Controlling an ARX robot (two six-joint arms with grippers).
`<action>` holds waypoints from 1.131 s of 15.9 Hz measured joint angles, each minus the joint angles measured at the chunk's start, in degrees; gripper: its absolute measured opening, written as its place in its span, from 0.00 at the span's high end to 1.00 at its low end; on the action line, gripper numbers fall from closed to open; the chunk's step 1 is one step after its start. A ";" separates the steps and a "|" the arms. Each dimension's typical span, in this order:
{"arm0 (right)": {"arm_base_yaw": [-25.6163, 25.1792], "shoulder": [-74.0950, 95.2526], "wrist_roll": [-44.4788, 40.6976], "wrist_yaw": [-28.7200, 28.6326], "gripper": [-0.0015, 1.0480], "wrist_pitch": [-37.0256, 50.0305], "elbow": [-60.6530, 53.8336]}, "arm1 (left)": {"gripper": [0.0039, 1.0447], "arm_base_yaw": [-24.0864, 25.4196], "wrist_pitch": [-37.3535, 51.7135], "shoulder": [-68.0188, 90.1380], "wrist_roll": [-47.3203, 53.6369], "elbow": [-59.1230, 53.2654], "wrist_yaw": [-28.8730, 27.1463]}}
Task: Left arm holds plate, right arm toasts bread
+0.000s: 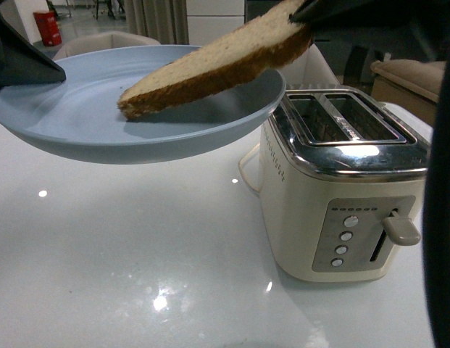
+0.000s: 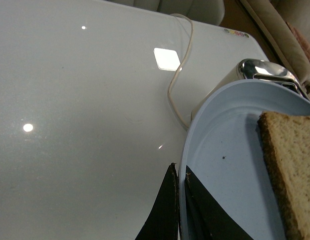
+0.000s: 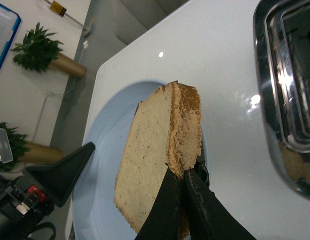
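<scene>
Pinching the plate (image 1: 80,138) rim, left tool (image 2: 179,172); right tool (image 3: 180,172) clamped on the bread (image 1: 217,61).

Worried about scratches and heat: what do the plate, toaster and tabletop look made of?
Plate: matte pale-blue, likely plastic or melamine; no glare. Toaster: glossy cream body, painted metal or plastic; mirror-chrome top reflecting light. Tabletop: glossy white, perhaps glass or lacquer; sharp lamp reflections.
</scene>
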 joint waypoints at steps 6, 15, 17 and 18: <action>-2.43 -5.38 -13.20 10.25 0.98 -1.53 4.11 | 0.98 0.00 0.02 0.00 -0.02 0.00 0.00; -8.09 -8.09 -23.30 11.17 0.98 -3.74 5.31 | 0.98 0.00 0.02 0.00 -0.07 0.00 0.00; -8.33 -8.04 -25.81 11.39 0.98 -2.10 3.87 | 0.98 0.00 0.02 0.00 -0.28 0.00 0.00; -8.33 -7.06 -27.67 12.35 0.98 -1.84 2.43 | 0.98 0.00 0.04 0.00 -0.37 0.00 0.00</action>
